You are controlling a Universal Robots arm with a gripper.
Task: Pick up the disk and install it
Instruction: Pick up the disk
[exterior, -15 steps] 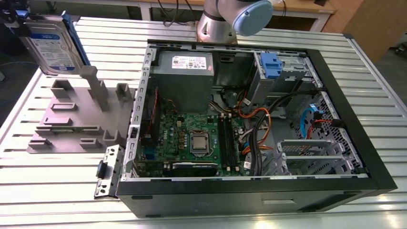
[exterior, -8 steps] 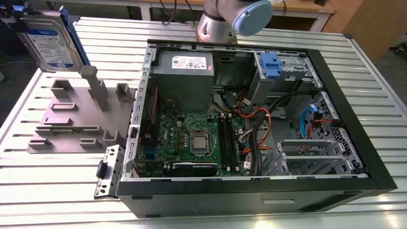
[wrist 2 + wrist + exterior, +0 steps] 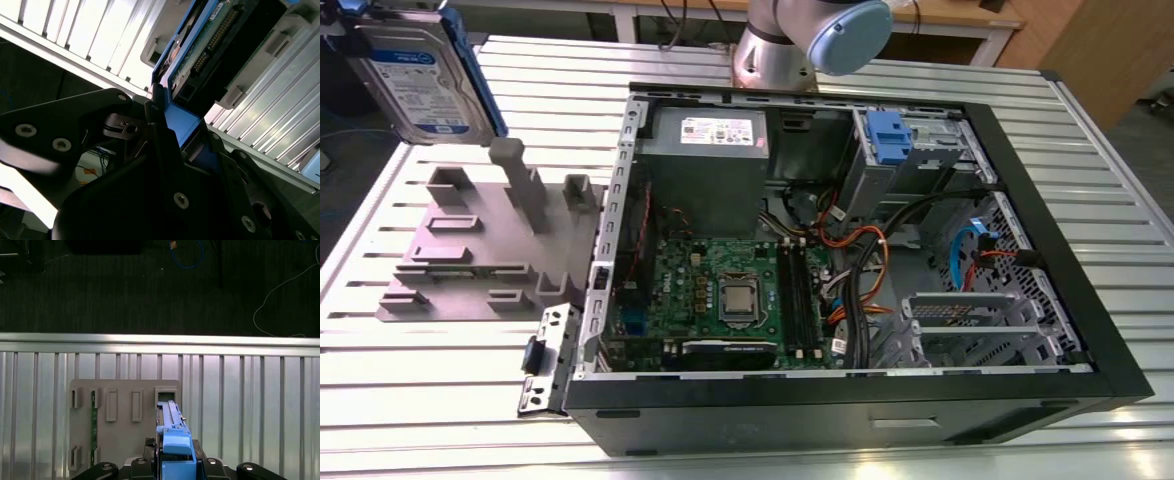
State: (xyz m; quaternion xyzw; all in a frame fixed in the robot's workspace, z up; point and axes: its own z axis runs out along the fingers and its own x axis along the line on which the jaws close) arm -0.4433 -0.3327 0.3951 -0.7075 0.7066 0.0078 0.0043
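Disk lifted off the tabletop, pinched in the fingers

The disk [image 3: 420, 70] stands on its edge between the fingers [image 3: 161, 132], which are closed on one end of its blue carrier [image 3: 176, 450] — its label side faces the exterior view. Under the fingers lies the grey slotted fixture [image 3: 122, 387] on the ribbed tabletop [image 3: 250, 405] — the open computer case [image 3: 854, 410] is well apart from them.

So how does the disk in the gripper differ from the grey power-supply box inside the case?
The disk is held up on edge by the gripper; the power-supply box sits fixed in the computer case. The disk is a thin slab in a blue carrier; the box is bulkier, bare grey. Both are grey metal with a printed label.
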